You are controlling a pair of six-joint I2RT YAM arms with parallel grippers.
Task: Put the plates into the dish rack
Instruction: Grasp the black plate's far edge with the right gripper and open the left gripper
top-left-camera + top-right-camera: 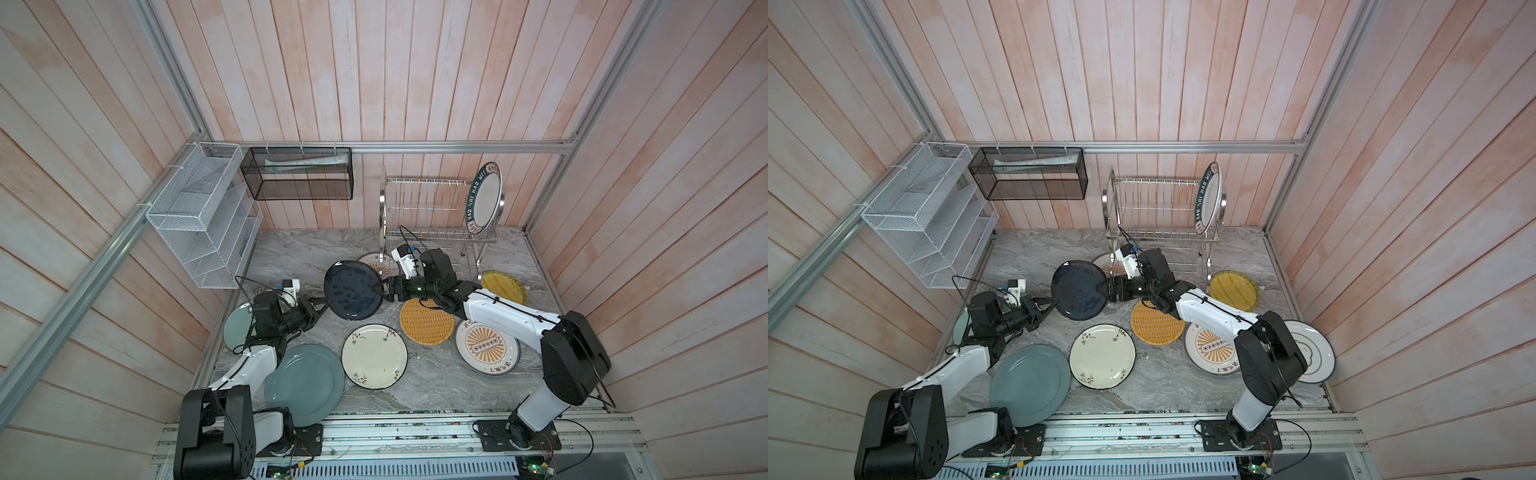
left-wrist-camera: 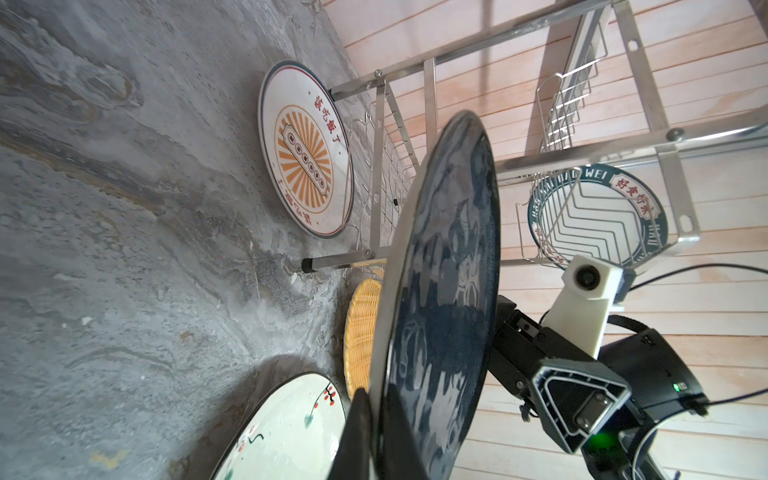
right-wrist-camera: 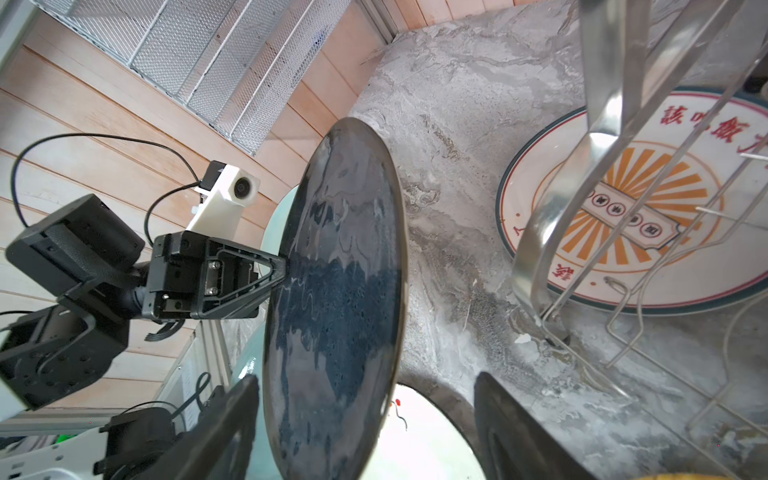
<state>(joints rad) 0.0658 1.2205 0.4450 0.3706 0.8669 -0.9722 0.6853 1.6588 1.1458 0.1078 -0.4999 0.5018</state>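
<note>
Left fingers (image 3: 253,270): clenched on one rim of the black plate (image 1: 353,289), holding it up off the bench (image 1: 436,386), tilted on edge.
Right fingers (image 3: 498,419): spread wide, straddling the opposite rim. One stands clearly apart from the plate's face; the other sits close, and contact is hard to call from here.
Black plate: in the air between the two arms, in front of the dish rack (image 1: 424,208), not in it.
Dish rack: at the back of the bench, with one blue-ringed plate (image 1: 486,197) upright at the right end of its upper tier.
Below the rack: a sunburst plate (image 1: 376,264) flat on the bench, partly under the lower tier.
Flat on the bench: teal plate (image 1: 305,382), cream floral plate (image 1: 374,356), orange woven plate (image 1: 426,322), yellow woven plate (image 1: 503,286), second sunburst plate (image 1: 486,347).
</note>
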